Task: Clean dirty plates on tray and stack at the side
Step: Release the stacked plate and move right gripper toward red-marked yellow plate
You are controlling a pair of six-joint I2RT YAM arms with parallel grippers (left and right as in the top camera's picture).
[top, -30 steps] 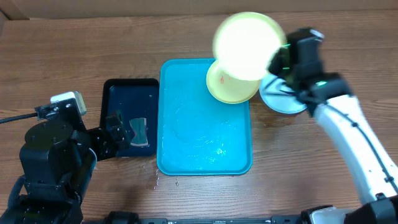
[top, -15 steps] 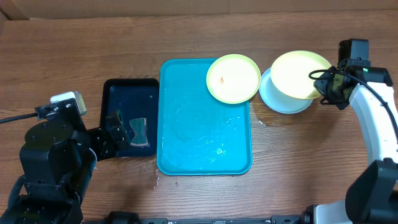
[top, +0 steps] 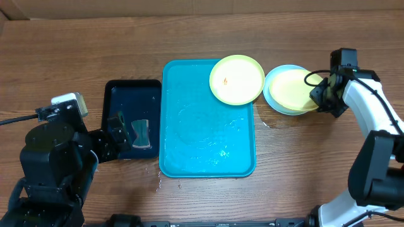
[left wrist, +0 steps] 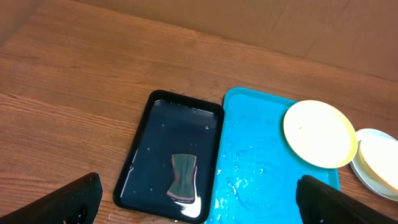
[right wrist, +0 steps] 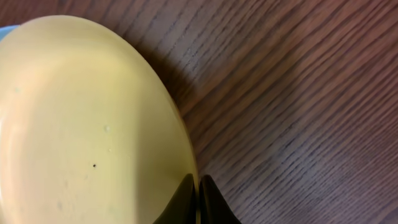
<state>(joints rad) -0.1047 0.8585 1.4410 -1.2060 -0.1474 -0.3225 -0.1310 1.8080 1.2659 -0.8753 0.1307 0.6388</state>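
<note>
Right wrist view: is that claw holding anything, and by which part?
Yes: the right gripper is shut on the pale lime-green round plastic plate, pinching its thin rim edge.

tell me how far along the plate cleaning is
Done: one blue plate lies on the table, right of the tray. In hand: the right gripper is shut on the rim of a green plate placed over the blue one. Left: the other green plate, with an orange smear, sits at the tray's far right corner, and the sponge lies in the dark tray.
</note>
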